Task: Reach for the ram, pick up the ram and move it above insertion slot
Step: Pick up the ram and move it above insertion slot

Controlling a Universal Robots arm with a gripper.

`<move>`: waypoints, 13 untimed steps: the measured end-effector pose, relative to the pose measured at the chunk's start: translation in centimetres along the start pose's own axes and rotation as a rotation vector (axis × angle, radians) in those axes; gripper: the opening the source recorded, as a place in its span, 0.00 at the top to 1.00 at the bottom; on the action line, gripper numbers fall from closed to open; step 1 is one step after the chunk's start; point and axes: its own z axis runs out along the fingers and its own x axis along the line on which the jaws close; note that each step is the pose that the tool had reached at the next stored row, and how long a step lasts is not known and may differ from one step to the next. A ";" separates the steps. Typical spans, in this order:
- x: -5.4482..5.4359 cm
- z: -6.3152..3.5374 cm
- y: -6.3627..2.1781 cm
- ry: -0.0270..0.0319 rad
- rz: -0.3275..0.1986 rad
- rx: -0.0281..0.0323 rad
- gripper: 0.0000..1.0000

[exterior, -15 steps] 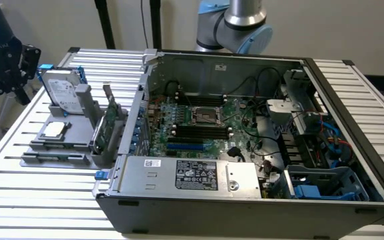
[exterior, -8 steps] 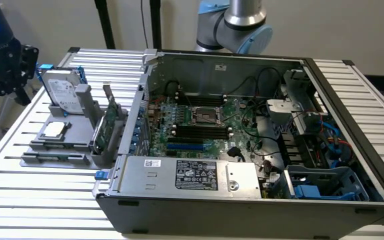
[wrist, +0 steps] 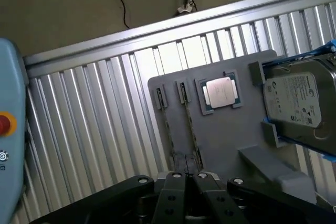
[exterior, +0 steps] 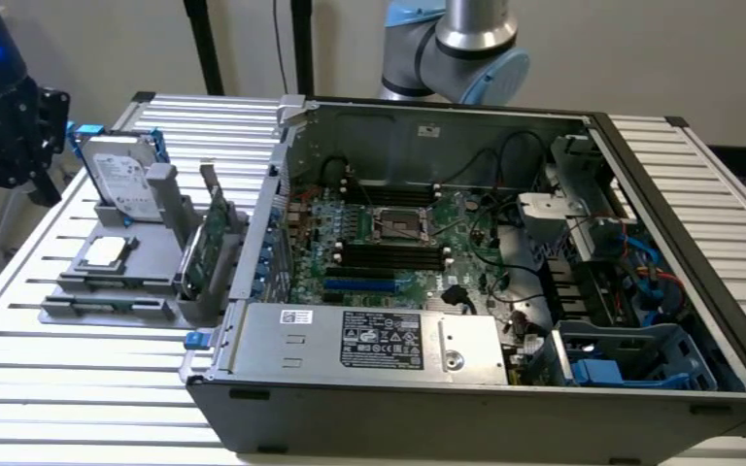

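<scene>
**Ram on edge in the grey holder, not gripped**

The ram (wrist: pixel 190 127), a long thin strip seen edge-on, stands in a slot of the grey holder (wrist: pixel 226 140) on the slatted counter (wrist: pixel 100 129), just beside the processor chip (wrist: pixel 220 92). The gripper (wrist: pixel 189 176) hangs near one end, its fingers (wrist: pixel 175 182) drawn together.

No legible text or numbers anywhere.

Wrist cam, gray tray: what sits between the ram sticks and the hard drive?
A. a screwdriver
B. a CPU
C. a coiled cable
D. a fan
B: a square CPU with a silver lid lies in a pocket of the gray tray, with the ram sticks on one side and the hard drive on the other.
</scene>
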 end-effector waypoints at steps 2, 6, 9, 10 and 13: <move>0.0 0.05 0.00 0.0007 -0.036 0.0027 0.89; 0.0 0.15 0.00 0.0018 -0.108 0.0091 0.89; 0.0 0.22 -0.01 0.0023 -0.162 0.0162 0.89; 0.0 0.24 -0.01 0.0024 -0.181 0.0188 0.89; 0.0 0.29 -0.01 0.0029 -0.235 0.0270 0.89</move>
